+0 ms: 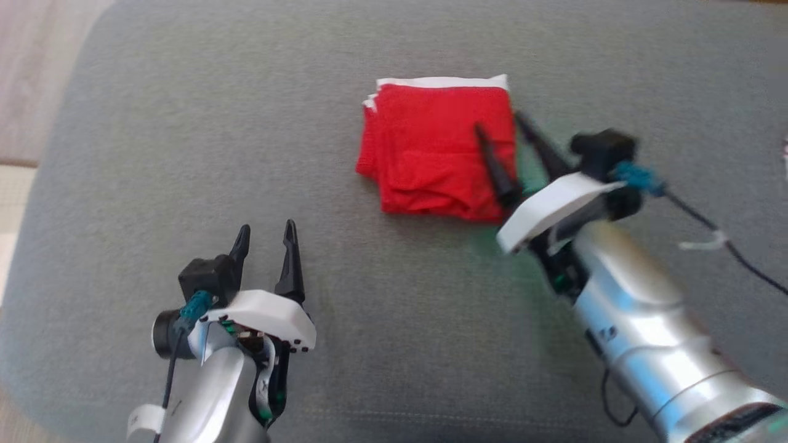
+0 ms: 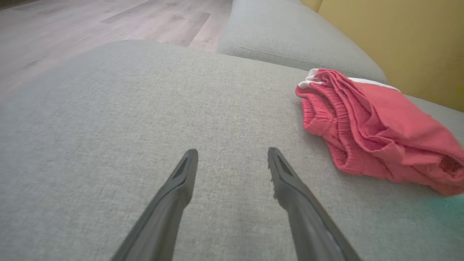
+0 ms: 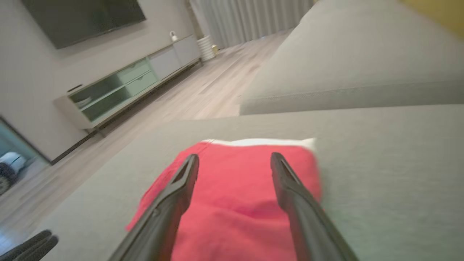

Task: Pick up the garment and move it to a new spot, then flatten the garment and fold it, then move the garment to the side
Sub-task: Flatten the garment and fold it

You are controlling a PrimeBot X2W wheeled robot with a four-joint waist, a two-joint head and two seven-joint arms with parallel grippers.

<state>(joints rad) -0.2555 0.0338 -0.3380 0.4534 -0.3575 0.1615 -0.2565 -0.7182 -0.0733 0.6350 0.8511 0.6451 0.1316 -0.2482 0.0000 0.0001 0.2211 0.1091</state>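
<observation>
The garment point(image 1: 437, 147) is red with a white trim and lies folded into a compact square on the grey sofa cushion point(image 1: 184, 154). My right gripper point(image 1: 497, 122) is open over the garment's right edge, with one finger above the red cloth and the other just past its side. In the right wrist view the garment point(image 3: 235, 195) lies beneath the spread right gripper point(image 3: 235, 159), which holds nothing. My left gripper point(image 1: 266, 232) stands open over bare cushion, well to the left of and nearer than the garment. In the left wrist view the left gripper point(image 2: 232, 154) points at grey fabric, with the garment point(image 2: 377, 130) off to the right.
The cushion's left edge drops to a wooden floor point(image 1: 37, 67). A second grey cushion point(image 2: 290, 36) and a yellow wall point(image 2: 398, 36) lie beyond the garment. A TV stand point(image 3: 127, 87) and curtains point(image 3: 250, 18) stand across the room. A dark cable point(image 1: 726, 246) trails from the right wrist.
</observation>
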